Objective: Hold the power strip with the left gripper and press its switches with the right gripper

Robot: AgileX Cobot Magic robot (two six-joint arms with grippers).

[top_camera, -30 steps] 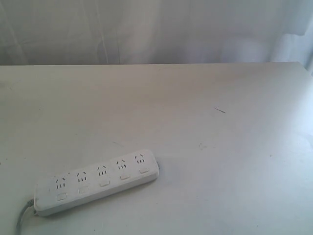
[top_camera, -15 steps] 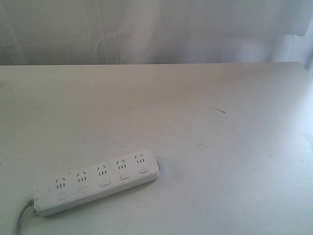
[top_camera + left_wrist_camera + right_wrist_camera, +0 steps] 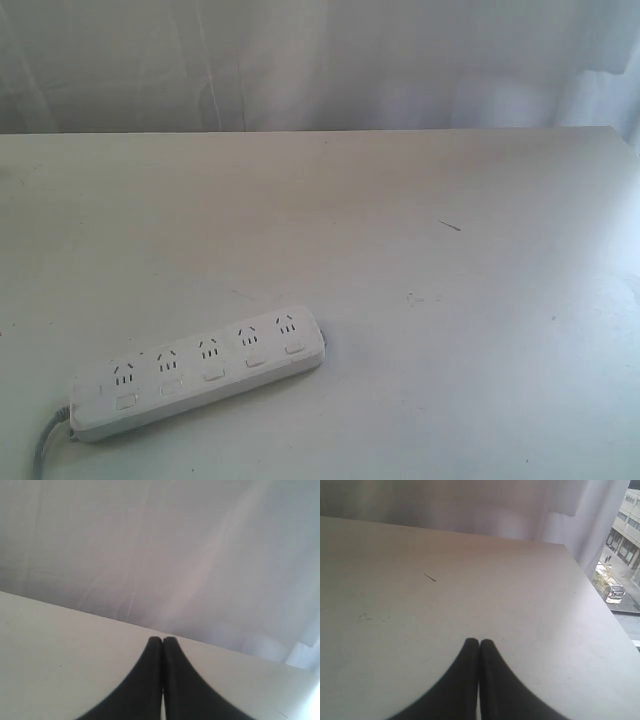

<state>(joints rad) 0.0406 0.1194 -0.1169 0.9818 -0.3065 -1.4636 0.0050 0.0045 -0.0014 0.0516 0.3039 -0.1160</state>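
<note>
The white power strip [image 3: 198, 372] lies flat near the front left of the table in the exterior view, angled up to the right, its grey cord [image 3: 45, 448] leaving at the lower left. Its row of square switches [image 3: 212, 376] runs below the socket groups. No arm shows in the exterior view. In the left wrist view my left gripper [image 3: 162, 640] is shut with nothing in it, above bare table, the strip out of sight. My right gripper [image 3: 479, 642] is likewise shut and empty in the right wrist view, over bare tabletop.
The white table [image 3: 420, 250] ends at a far edge before a pale curtain [image 3: 320, 60]. A small dark mark [image 3: 450, 226] lies right of centre. The table's right edge [image 3: 600, 605] borders a window with a street view.
</note>
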